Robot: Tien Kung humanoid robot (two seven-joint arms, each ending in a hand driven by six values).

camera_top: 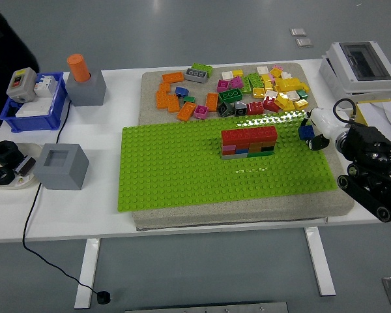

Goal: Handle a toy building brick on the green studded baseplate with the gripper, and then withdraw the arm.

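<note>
Broadly, a white table [182,215] carries a grey mat [247,212], and on the mat lies the green studded baseplate [182,169]. Loose bricks [247,91] are scattered on the mat beyond its far edge. Right of the baseplate's centre stands a small brick wall [249,142], red on top. At the baseplate's right edge the right hand [316,130] pinches a blue brick [305,132] between black fingertips, just above the studs.

No text legible — no labels, no brands, no numbers, no signs
</note>
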